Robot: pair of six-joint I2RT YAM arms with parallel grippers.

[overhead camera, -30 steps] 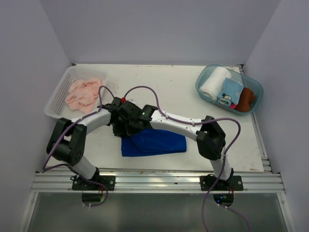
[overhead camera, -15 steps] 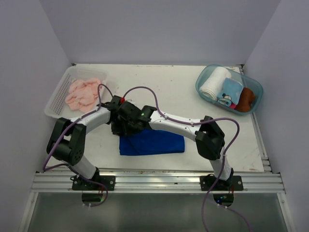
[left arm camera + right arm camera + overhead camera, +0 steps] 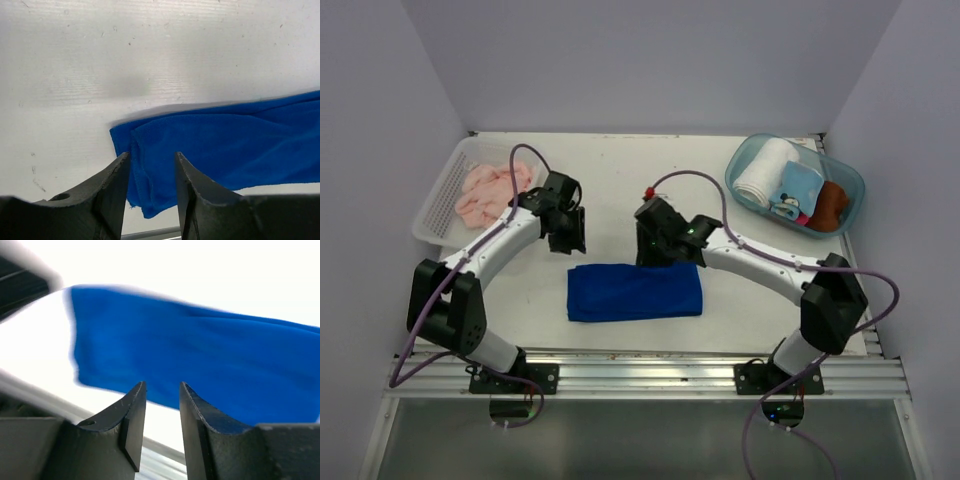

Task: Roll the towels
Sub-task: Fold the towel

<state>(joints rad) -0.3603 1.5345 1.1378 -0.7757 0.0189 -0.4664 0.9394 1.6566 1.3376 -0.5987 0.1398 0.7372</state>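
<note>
Blue towel point(image 3: 635, 291) lies folded flat on worktop point(image 3: 620, 180). Left fingers point(image 3: 112, 195) and right fingers point(image 3: 131, 425) hover just beyond its far edge, both parted and empty. Suggested: pinch one short end evenly, roll tight, keep edges aligned.

I see the blue towel point(image 3: 635, 291) plain royal blue, the pink towel point(image 3: 490, 192) pale and plain, the counter point(image 3: 650, 165) white, the basket point(image 3: 433, 205) white with dotted holes, the tub point(image 3: 856, 190) translucent teal
</note>
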